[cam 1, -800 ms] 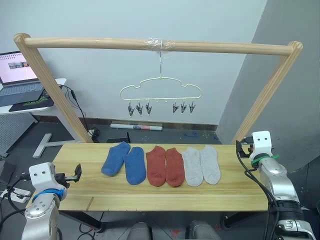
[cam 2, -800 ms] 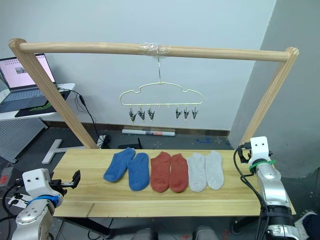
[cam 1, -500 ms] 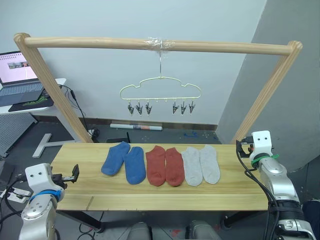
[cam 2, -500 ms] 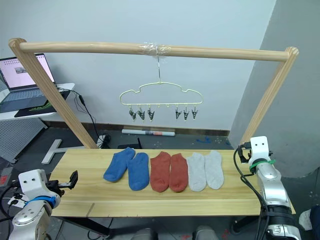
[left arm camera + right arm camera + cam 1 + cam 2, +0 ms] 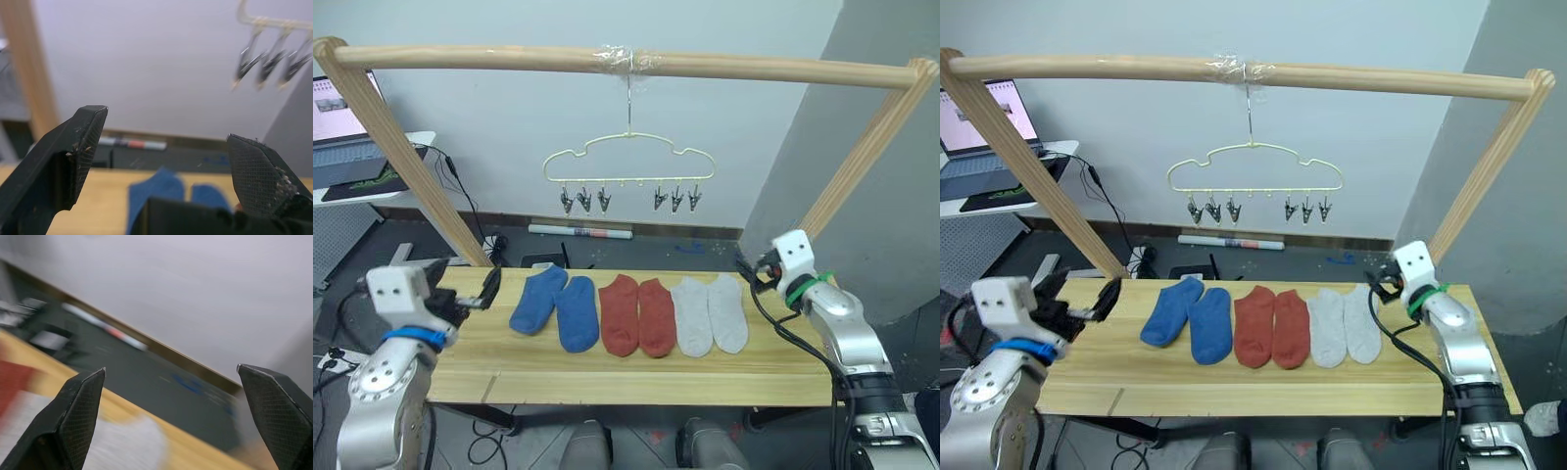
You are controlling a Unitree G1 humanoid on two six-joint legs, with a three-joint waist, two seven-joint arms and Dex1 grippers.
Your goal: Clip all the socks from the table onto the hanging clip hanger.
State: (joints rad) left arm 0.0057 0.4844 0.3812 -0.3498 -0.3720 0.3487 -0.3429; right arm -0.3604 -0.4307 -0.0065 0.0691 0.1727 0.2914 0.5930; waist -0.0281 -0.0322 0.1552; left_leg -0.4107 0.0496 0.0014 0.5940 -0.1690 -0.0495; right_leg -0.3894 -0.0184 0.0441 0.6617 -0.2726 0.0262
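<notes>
Your head views show six socks (image 5: 628, 312) lying in a row on the table (image 5: 636, 374), with the clip hanger (image 5: 628, 166) hanging above them. Your left wrist view shows the left gripper (image 5: 166, 161) spread wide toward the blue socks and three clips. Your right wrist view shows the right gripper (image 5: 186, 416) equally wide over a grey sock; no writing is readable.

Blue, rust-red, grey socks (image 5: 625, 313)
</notes>
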